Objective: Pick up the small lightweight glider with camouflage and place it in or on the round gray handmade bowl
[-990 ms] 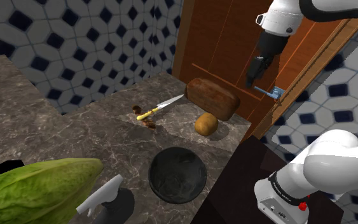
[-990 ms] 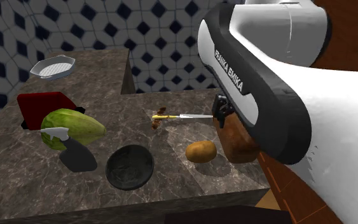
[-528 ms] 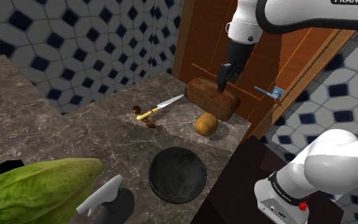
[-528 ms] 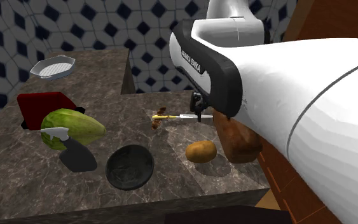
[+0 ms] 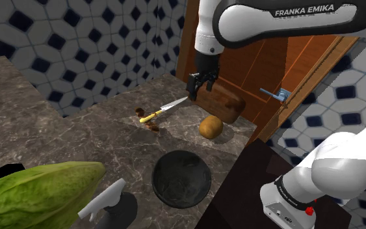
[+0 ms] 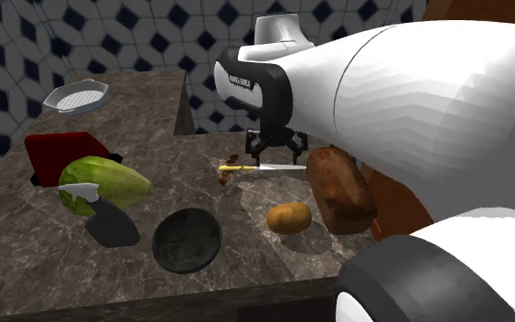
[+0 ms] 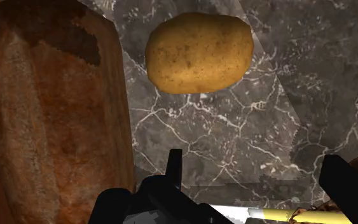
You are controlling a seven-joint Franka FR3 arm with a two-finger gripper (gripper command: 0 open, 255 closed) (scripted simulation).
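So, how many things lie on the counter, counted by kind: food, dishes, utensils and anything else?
Food: 3 (bread loaf, potato, lettuce)
Dishes: 2 (dark bowl, pale ridged dish)
Utensils: 1 (yellow-handled knife)
Other: 3 (small brown glider, red object, spray bottle)
Total: 9

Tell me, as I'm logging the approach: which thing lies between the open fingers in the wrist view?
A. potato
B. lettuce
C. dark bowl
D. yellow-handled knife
D: the yellow-handled knife lies across the gap of the open gripper; the potato sits beyond it.
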